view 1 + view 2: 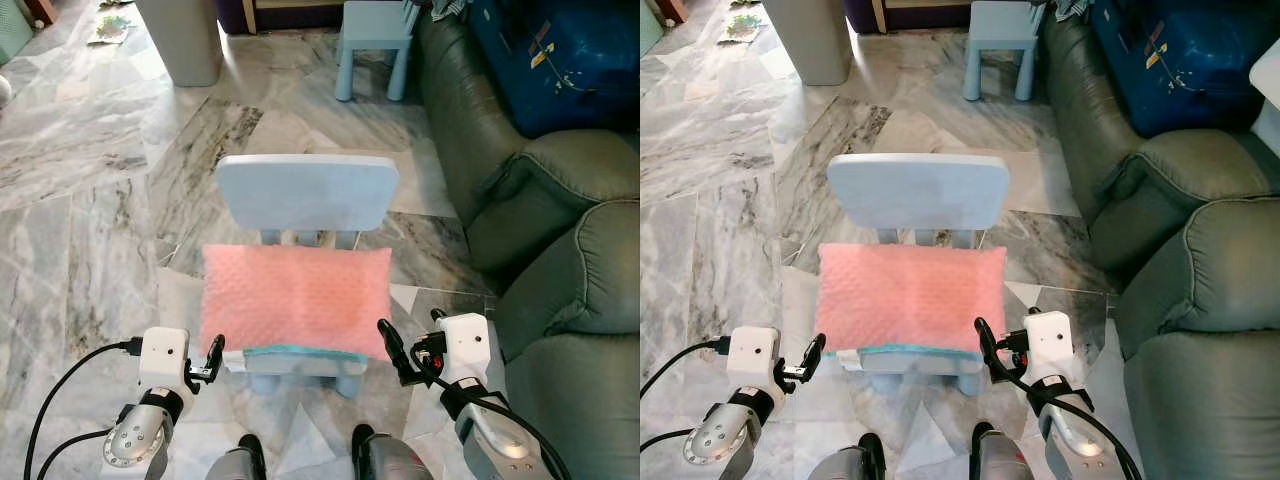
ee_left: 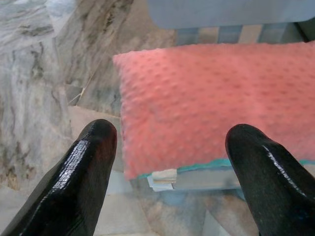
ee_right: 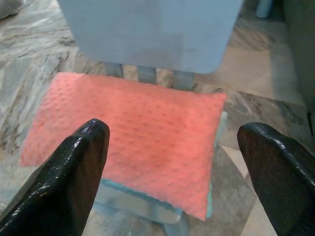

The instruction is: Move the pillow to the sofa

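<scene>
The pink pillow (image 1: 295,297) lay across the seat of a small blue chair (image 1: 306,190), its long axis running nine to three. Both hands stood open and empty, the left hand (image 1: 211,360) at its seven-o'clock corner, the right hand (image 1: 393,348) at five, about equally near. The green sofa (image 1: 560,260) waited at three o'clock.

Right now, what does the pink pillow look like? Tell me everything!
The pink pillow is a soft rectangle with a bumpy, dotted fabric and a teal edge along its near side. It lies flat on the seat of a small light blue chair, overhanging the seat's sides. The left gripper and right gripper are open near its front corners, not gripping it.
</scene>
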Controlling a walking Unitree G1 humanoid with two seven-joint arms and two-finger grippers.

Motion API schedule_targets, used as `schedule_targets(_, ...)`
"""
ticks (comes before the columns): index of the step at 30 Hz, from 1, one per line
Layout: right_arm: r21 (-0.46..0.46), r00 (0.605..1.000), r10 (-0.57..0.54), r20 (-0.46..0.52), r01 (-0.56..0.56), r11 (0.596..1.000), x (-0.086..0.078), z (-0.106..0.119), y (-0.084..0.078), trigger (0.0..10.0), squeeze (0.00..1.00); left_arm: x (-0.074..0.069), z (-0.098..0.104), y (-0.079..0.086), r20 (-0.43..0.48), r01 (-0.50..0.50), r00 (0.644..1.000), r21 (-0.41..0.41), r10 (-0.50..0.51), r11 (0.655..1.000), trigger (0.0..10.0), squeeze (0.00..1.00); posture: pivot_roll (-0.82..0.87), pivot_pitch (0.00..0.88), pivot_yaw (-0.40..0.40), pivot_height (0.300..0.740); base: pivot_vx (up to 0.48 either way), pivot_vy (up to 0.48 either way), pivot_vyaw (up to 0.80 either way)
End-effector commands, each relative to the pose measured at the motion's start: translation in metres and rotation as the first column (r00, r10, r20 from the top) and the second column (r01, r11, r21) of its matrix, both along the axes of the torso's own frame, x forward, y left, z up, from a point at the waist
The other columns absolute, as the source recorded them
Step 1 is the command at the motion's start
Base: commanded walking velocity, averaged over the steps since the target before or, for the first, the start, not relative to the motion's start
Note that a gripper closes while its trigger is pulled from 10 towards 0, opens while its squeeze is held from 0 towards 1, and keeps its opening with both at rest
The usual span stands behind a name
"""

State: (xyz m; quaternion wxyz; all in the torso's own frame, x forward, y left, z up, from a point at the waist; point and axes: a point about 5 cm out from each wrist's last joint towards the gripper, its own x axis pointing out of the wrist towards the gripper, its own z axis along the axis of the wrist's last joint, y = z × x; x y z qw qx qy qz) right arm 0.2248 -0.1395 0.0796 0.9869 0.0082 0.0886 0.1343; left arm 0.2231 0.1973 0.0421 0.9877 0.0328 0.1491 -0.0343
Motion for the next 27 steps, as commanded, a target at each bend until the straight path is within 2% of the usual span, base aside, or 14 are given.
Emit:
schedule_targets(1, 0.005, 1.000, 0.015, -0.015, -0.015, 1.000, -0.004, -0.002, 0.002, 10.0, 0.00, -0.007, -0.005, 0.006, -0.028, -0.022, 0.999, 0.005, 0.023, 1.000, 10.0, 0.00, -0.14, 0.277, 0.004, 0.706, 0.000, 0.000, 0.46)
schedule_targets(11, 0.005, 1.000, 0.028, -0.009, -0.028, 1.000, -0.002, -0.002, 0.005, 10.0, 0.00, 0.004, 0.000, 0.007, -0.003, -0.039, 0.999, 0.010, 0.040, 0.999, 10.0, 0.00, -0.14, 0.274, 0.001, 0.649, 0.000, 0.000, 0.46)
schedule_targets(18, 0.004, 1.000, 0.030, -0.009, -0.030, 1.000, -0.002, -0.002, 0.005, 10.0, 0.00, 0.004, 0.000, 0.007, -0.003, -0.041, 0.999, 0.014, 0.041, 0.999, 10.0, 0.00, -0.14, 0.274, 0.001, 0.644, 0.000, 0.000, 0.47)
schedule_targets(27, -0.002, 0.999, 0.037, 0.004, -0.037, 0.999, 0.004, 0.001, 0.005, 10.0, 0.00, 0.004, 0.001, 0.015, 0.005, -0.078, 0.997, 0.052, 0.078, 0.996, 10.0, 0.00, -0.14, 0.276, -0.003, 0.591, 0.000, 0.000, 0.46)
